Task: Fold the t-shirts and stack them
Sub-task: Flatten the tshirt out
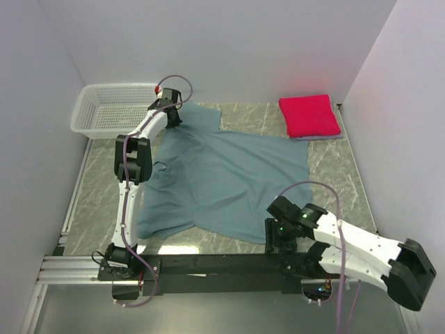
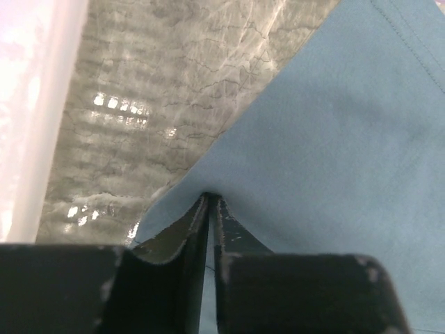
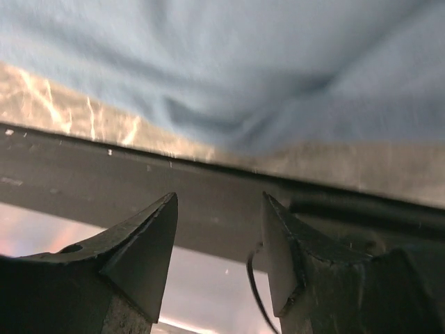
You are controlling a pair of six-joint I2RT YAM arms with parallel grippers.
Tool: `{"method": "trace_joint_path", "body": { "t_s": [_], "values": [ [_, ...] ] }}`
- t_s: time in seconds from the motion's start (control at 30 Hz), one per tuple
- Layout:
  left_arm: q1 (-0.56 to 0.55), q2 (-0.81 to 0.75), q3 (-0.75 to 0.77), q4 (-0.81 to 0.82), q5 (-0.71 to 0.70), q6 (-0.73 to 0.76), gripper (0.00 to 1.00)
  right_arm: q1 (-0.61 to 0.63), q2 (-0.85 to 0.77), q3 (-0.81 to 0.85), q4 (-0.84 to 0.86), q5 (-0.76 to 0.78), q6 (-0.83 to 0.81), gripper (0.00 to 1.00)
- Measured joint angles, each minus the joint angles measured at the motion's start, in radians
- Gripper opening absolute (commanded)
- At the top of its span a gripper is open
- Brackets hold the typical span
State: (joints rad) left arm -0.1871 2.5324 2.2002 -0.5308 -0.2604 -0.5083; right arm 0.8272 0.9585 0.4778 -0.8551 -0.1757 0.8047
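The teal-blue t-shirt (image 1: 222,174) lies spread flat on the marble table. My left gripper (image 1: 174,113) is at its far left sleeve. In the left wrist view the gripper (image 2: 211,198) is nearly shut and empty, just above the edge of the teal cloth (image 2: 334,153). My right gripper (image 1: 279,235) is at the shirt's near right corner. In the right wrist view it (image 3: 219,202) is open and empty over the black front rail, with the teal hem (image 3: 243,62) just beyond the tips. The crimson-pink shirt (image 1: 309,115) lies folded at the far right on the lavender one (image 1: 321,138).
A white mesh basket (image 1: 115,108) stands at the far left corner, just beside my left arm. White walls close in the table on three sides. The black rail (image 1: 222,264) and arm bases run along the near edge.
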Motion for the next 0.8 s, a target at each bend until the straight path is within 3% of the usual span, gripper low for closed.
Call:
{"method": "trace_joint_path", "body": {
  "t_s": [0.17, 0.33, 0.6, 0.8],
  "values": [
    [-0.004, -0.010, -0.018, 0.023, 0.011, 0.008, 0.38, 0.000, -0.116, -0.002, -0.072, 0.012, 0.056, 0.59],
    [-0.020, -0.075, -0.100, 0.017, 0.029, 0.013, 0.48, 0.000, -0.089, 0.073, -0.025, 0.061, 0.051, 0.57],
    [-0.074, -0.294, -0.264, -0.026, -0.013, -0.043, 0.41, 0.000, 0.253, 0.301, 0.198, 0.127, -0.089, 0.53],
    [-0.114, -0.375, -0.343, -0.005, -0.017, -0.064, 0.27, 0.005, 0.469, 0.421, 0.289, 0.145, -0.196, 0.53]
  ]
}}
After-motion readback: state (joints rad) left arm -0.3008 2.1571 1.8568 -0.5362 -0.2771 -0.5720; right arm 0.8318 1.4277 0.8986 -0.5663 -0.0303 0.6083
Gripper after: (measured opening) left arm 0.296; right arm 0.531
